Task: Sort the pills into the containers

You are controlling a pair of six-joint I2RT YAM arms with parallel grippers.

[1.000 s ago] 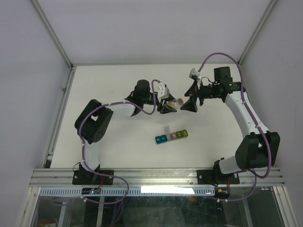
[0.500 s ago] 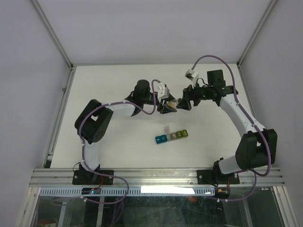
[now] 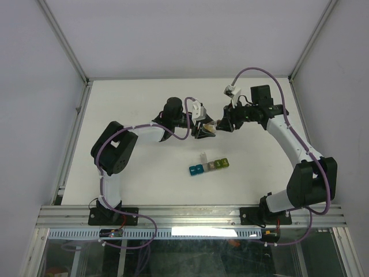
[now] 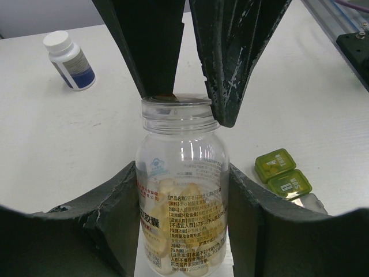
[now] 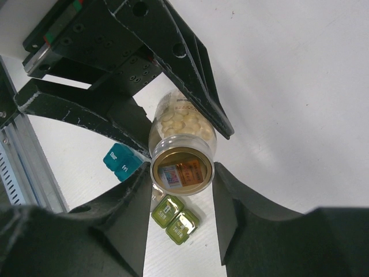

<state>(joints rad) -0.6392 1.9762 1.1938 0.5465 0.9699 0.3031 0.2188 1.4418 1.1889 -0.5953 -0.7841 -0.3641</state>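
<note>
Right gripper [image 3: 222, 125] is now sitting further left than 1 s ago, up against the bottle mouth. Mid-frame, left gripper [image 3: 204, 130] is clenching clear pill bottle [image 4: 181, 173] w/ pale pills [image 4: 173, 199] inside. Right jaws are flanking its neck, grip can't tell. Pill organiser [image 3: 209, 166] is lying lower centre.

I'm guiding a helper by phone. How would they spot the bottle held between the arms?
At the table's far middle, the left gripper and right gripper meet. Between them is a clear bottle of pale yellow capsules; unlike the white-capped white bottle, it has a gold-topped lid.
</note>
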